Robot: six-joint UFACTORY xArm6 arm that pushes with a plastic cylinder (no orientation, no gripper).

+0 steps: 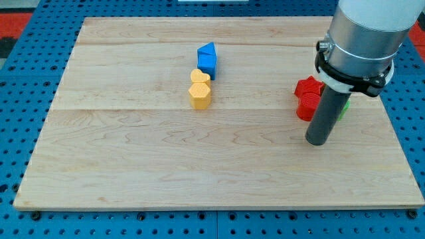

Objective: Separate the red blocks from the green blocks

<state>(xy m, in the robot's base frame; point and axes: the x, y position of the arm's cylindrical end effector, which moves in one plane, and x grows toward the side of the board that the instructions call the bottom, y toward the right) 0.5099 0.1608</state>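
Over at the view's right, my tip (pixel 317 142) stood on the wooden tabletop (pixel 133 166), a bare rod grasping nothing, just below the red blocks (pixel 307 97). A green block (pixel 343 108) peeked from behind the rod, beside the reds. The blue block (pixel 207 60) and yellow block (pixel 199 89) sat together well apart.
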